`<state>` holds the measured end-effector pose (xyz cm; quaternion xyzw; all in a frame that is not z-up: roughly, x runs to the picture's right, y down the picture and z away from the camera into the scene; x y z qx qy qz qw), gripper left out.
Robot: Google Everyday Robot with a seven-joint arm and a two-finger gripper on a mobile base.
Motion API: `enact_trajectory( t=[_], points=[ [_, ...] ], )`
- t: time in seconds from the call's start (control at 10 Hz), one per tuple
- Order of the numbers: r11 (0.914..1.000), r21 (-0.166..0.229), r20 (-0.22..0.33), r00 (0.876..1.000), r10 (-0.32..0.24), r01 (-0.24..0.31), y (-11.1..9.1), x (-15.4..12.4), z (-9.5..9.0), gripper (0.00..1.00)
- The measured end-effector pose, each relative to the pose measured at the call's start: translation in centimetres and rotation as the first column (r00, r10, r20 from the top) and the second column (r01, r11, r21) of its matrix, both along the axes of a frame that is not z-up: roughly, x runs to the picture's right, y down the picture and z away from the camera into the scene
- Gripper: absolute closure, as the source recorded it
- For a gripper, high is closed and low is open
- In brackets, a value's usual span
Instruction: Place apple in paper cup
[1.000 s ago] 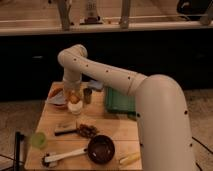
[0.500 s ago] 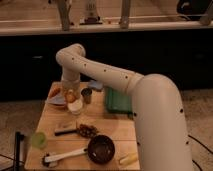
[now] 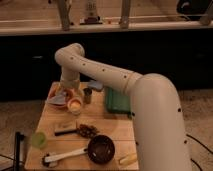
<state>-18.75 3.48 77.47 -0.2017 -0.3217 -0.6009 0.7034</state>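
The white paper cup point(image 3: 74, 109) stands on the far left part of the wooden table point(image 3: 110, 129). The yellow-orange apple point(image 3: 74, 104) sits in the cup's mouth. My gripper point(image 3: 67, 93) hangs from the white arm just above and to the left of the cup, close to the apple. I cannot tell whether it still touches the apple.
A dark grey metal cup point(image 3: 87, 95) stands right of the white cup, and an orange dish point(image 3: 59, 98) left of it. A green box point(image 3: 116, 101), a light green cup point(image 3: 38, 139), a dark bowl point(image 3: 100, 149), a white-handled utensil point(image 3: 64, 156) and a long pale-yellow fruit point(image 3: 127, 160) also lie on the table.
The arm has hardly moved. The cup has stayed in place, and the apple is now in it.
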Motion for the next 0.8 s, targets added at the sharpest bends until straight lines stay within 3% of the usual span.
enact_trajectory(
  t=[0.5,0.8],
  points=[
    [0.9999,0.012,-0.005,1.0,0.003,-0.003,0.07,-0.06,-0.18,0.2],
    [0.9991,0.039,-0.003,1.0,0.016,-0.016,-0.18,0.21,-0.51,0.2]
  ],
)
